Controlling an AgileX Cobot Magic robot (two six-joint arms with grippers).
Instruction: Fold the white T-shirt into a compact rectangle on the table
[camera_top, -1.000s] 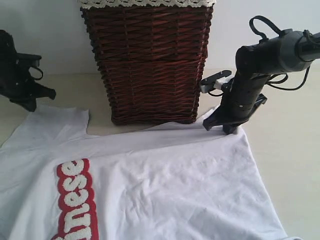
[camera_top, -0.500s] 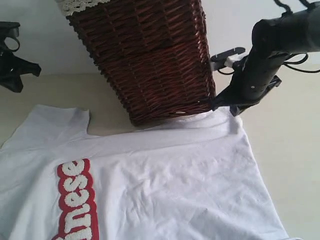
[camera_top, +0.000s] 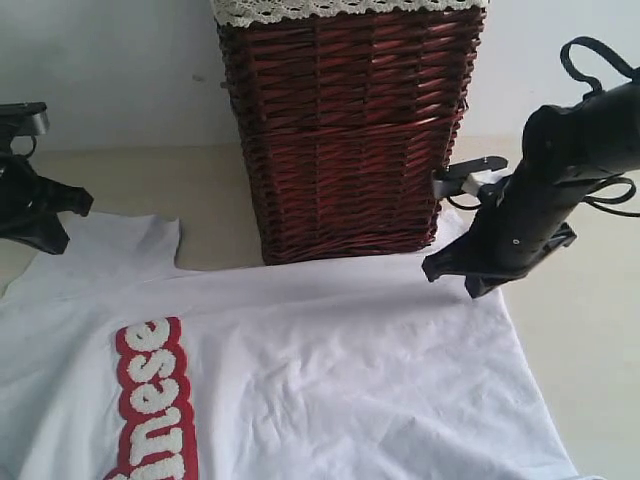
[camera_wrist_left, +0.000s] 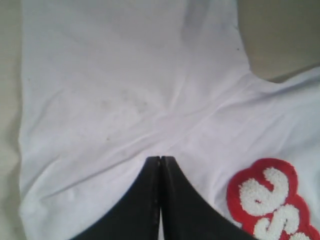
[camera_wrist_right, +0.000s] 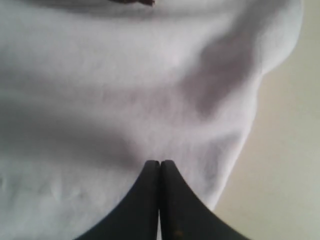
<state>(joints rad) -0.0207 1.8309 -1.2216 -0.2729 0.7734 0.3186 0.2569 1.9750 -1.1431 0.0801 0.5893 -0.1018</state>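
The white T-shirt (camera_top: 330, 370) lies spread flat on the table (camera_top: 590, 340), its red band of fuzzy letters (camera_top: 150, 400) near the lower left. My left gripper (camera_top: 52, 238) is shut and hovers over the far left sleeve. The left wrist view shows its tips (camera_wrist_left: 160, 159) together above the T-shirt (camera_wrist_left: 125, 90), beside the red band (camera_wrist_left: 267, 197). Also shut, my right gripper (camera_top: 468, 285) stands at the shirt's far right corner. Its tips (camera_wrist_right: 159, 162) meet over the T-shirt (camera_wrist_right: 125, 90) close to the cloth's edge. No cloth shows between either pair of jaws.
A tall dark brown wicker basket (camera_top: 345, 140) with a lace-trimmed liner (camera_top: 340, 8) stands upright at the back, touching the shirt's far edge. Bare table (camera_wrist_right: 295, 150) lies to the right of the shirt and behind the left sleeve (camera_wrist_left: 280, 35).
The basket tipped and shifted to the right, and now stands upright again. My right gripper moved right and down to the shirt's corner. The left gripper rose higher above the sleeve.
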